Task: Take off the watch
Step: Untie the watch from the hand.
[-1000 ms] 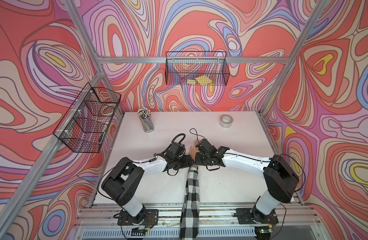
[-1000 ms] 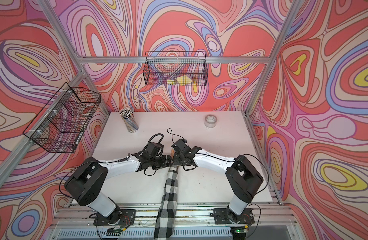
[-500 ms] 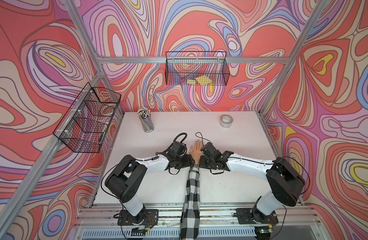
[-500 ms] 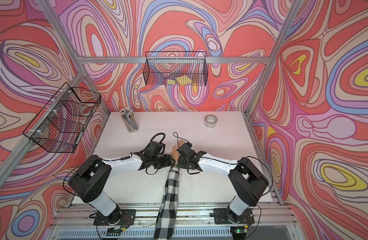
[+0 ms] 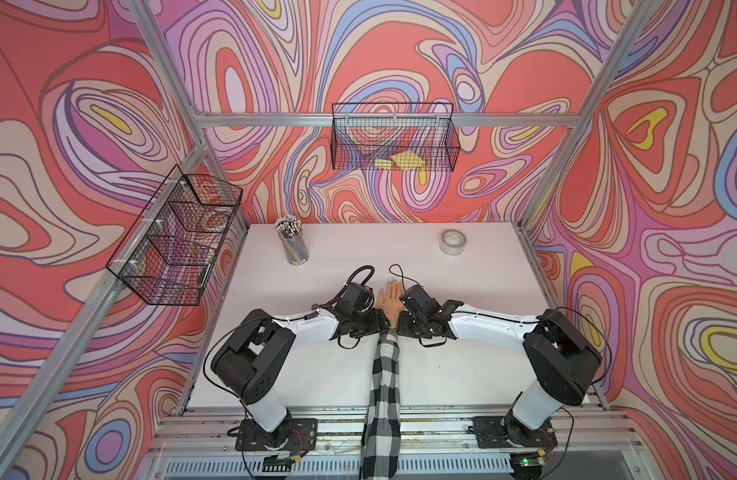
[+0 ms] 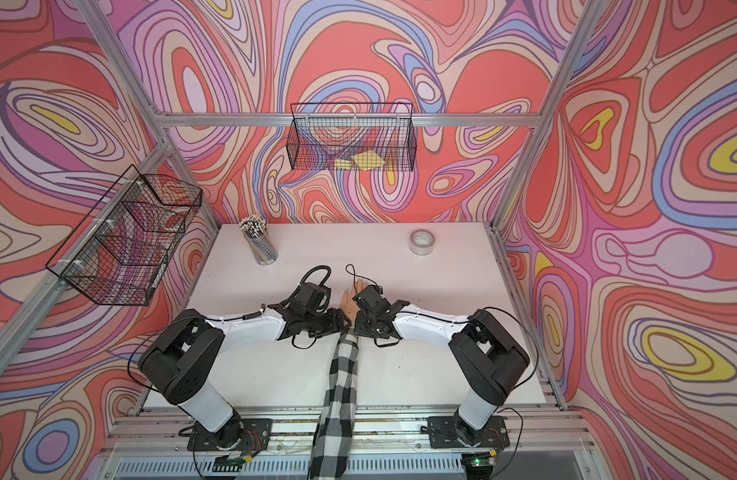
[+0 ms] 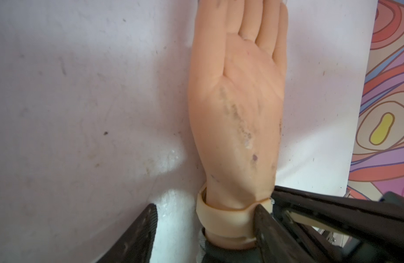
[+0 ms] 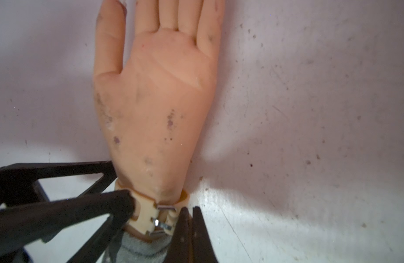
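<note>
The watch (image 8: pixel 144 211) is strapped round the wrist of the mannequin hand (image 8: pixel 155 102), buckle up. The left gripper (image 7: pixel 205 209) straddles that wrist, jaws parted, with one finger (image 7: pixel 263 220) against the strap. The right gripper (image 8: pixel 190 211) sits just beside the buckle, its fingers pressed together.
</note>
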You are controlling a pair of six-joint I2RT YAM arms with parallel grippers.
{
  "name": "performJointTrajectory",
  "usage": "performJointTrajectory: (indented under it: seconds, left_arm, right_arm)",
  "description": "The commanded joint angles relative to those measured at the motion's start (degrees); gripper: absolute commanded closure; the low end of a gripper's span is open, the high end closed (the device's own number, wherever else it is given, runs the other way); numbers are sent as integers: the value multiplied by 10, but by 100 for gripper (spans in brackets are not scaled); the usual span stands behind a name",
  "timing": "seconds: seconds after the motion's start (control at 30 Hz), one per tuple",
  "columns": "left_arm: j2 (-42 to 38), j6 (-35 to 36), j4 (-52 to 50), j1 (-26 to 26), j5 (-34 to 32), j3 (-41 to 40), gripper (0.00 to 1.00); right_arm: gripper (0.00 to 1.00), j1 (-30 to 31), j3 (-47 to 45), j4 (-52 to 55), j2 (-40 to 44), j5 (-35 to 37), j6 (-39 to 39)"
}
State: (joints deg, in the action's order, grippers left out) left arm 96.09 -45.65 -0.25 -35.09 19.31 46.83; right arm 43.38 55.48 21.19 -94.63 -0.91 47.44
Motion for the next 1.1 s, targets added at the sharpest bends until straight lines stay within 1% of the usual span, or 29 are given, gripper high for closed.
performJointTrajectory:
  seconds: [0.0,0.1,0.37,0.47,0.53,0.7,0.83,0.9,1.07]
  left_arm:
    - [26,0,-83,6,-60,-26,32]
    - [25,-1,-80,6,-59,-29,32]
    - [24,-3,-73,6,-58,-36,32]
    - [24,-5,-73,7,-58,-37,32]
    - [24,-5,-71,6,-57,-38,32]
    - [26,-2,-72,6,-55,-38,32]
    - [27,-1,-71,6,-54,-38,32]
    - [28,-1,-71,7,-55,-38,32]
    - [28,-2,-71,6,-55,-38,32]
  right_arm:
    - [100,4,26,7,29,-29,2]
    - [100,4,30,-3,16,-43,4]
    - [100,14,61,-39,-66,-76,19]
    - [100,14,65,-38,-66,-76,19]
    - [100,14,65,-23,-59,-62,14]
    - [100,-3,36,11,0,-27,5]
    - [100,-28,-10,10,43,-23,12]
    - [100,-33,-22,11,47,-24,11]
    - [100,-33,-33,-6,13,-39,9]
